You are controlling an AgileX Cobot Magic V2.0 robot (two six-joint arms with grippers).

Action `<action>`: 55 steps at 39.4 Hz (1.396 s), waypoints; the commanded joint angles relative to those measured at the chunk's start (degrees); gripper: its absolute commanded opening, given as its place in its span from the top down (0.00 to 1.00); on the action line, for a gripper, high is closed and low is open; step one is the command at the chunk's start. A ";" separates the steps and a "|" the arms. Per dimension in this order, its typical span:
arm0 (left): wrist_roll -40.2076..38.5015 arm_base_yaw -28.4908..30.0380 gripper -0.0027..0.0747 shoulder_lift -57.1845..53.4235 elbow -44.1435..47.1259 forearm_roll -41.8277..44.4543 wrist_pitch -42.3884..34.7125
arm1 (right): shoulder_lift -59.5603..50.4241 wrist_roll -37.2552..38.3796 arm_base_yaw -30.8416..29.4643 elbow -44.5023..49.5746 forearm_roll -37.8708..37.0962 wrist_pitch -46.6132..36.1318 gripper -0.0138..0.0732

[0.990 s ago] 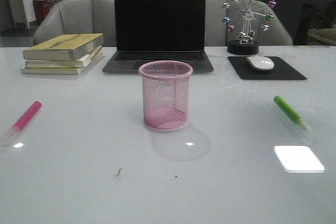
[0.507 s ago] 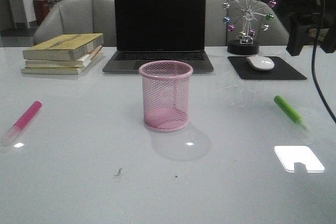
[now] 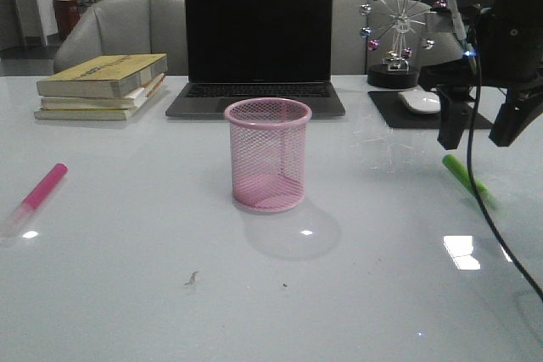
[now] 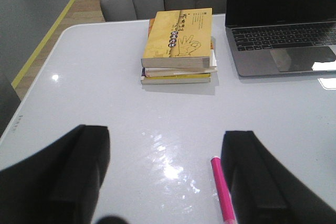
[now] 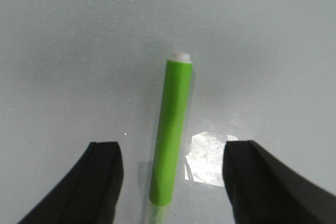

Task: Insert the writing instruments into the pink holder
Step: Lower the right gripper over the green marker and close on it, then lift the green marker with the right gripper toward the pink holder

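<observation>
Pale and glossy, the tabletop (image 3: 127,294) carries the pink holder (image 3: 268,154) upright at its middle in the front view, with a laptop (image 3: 257,44), a stack of books (image 3: 102,86) and a mouse (image 3: 420,102) on its pad behind. The right gripper (image 3: 484,129) hangs above the green marker (image 3: 462,177), its jaws spread wide and holding nothing; the pink holder stands well apart on the side of its left finger. The magenta marker (image 3: 38,192) lies far off near the opposite edge.

From the left wrist, the left gripper (image 4: 165,177) has its jaws wide apart (nothing between them but tabletop), and the magenta marker (image 4: 223,190) lies just inside its right finger. The books (image 4: 178,45) sit ahead.

From the right wrist, the green marker (image 5: 172,129) lies flat between the open jaws, roughly centred, touching neither finger.
</observation>
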 commanded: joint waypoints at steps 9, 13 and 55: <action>-0.53 0.00 0.31 -0.30 -1.99 0.08 -4.75 | 0.69 -0.66 -0.03 -2.07 1.02 -3.20 0.25; -0.53 0.00 0.31 -0.30 -1.99 0.08 -4.75 | 1.70 -0.66 -0.03 -2.07 1.02 -3.74 0.25; -0.53 0.00 0.31 -0.30 -1.99 0.08 -4.65 | -7.62 -2.58 5.93 -4.16 4.86 -15.43 0.77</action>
